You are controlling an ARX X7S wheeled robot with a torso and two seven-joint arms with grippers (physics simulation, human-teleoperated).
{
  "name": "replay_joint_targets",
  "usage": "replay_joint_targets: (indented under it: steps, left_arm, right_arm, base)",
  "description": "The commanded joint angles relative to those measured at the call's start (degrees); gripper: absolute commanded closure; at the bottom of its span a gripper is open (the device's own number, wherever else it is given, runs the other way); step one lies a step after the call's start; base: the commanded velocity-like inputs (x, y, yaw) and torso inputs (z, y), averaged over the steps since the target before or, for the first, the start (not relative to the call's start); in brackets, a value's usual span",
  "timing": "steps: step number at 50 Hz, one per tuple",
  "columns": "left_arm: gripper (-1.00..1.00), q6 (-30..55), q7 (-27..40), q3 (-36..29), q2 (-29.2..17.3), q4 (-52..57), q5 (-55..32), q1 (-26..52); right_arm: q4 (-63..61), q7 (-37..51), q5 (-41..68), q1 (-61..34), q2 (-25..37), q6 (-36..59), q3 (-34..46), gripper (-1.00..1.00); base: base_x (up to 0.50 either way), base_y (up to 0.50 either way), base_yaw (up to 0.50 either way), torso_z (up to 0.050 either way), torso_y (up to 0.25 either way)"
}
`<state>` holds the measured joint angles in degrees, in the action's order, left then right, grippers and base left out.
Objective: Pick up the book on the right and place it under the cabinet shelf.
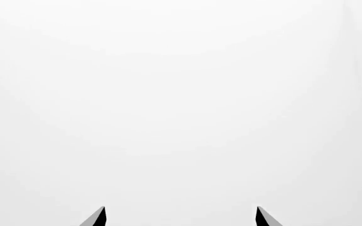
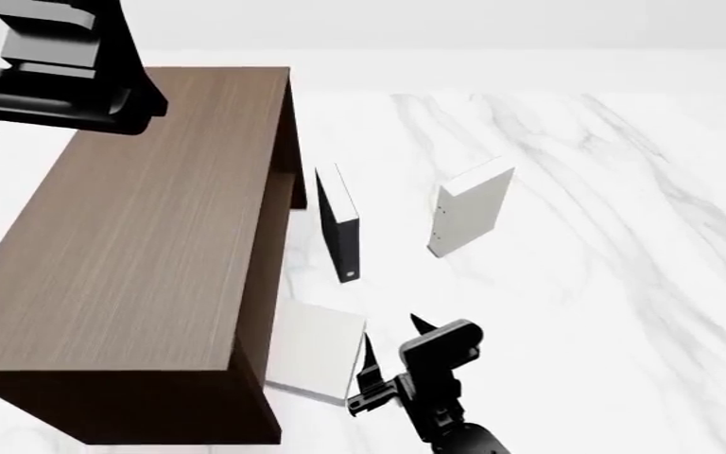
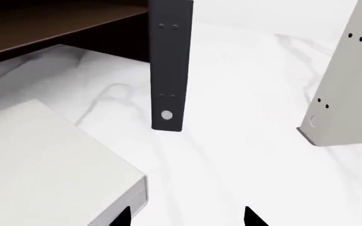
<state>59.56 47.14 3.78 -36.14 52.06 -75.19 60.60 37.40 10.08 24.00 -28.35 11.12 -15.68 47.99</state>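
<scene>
Greyish-white book (image 2: 319, 348) lies flat, partly under the cabinet shelf (image 2: 136, 236).
Right gripper (image 2: 391, 356) jaws spread, empty, just beside its edge; left gripper (image 1: 181, 217) jaws apart.

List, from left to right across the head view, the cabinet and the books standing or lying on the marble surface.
Dark brown wood-grain cabinet → greyish-white flat-lying hardcover book → thin black upright book → cream-white upright book with small spine dots.
</scene>
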Motion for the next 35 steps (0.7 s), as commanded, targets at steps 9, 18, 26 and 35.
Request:
replay_joint_targets:
  steps: [9,18,26,35]
  left_arm:
    - [-1.00,-0.4,0.4,-0.3,-0.7,0.0,-0.5,0.2]
    - [-1.00,-0.5,0.7,-0.5,-1.0,0.0,-0.8,0.4]
    - [-1.00,-0.4,1.2,-0.7,-1.3,-0.1,-1.4,1.1]
    - [-1.00,-0.7,1.1,-0.9,-1.4,-0.1,-1.4,0.9]
  right_arm:
    - [5.0,-0.2,-0.4,-1.9,-4.0,2.2,2.7,-1.00]
    - [8.4,0.1,-0.8,-3.3,-6.2,1.9,3.0,-1.00]
    - [11.1,0.0,-0.8,-4.3,-8.0,1.4,3.2,-1.00]
    - [12.9,-0.6,-1.0,-5.2,-9.6,1.2,4.6,-1.00]
  base:
    - [0.00,0.00,0.00,-0.001,-0.001]
    - [0.00,0.00,0.00,-0.001,-0.002]
    - [0.00,0.00,0.00,0.000,-0.003]
    - [0.00,0.00,0.00,-0.001,-0.001]
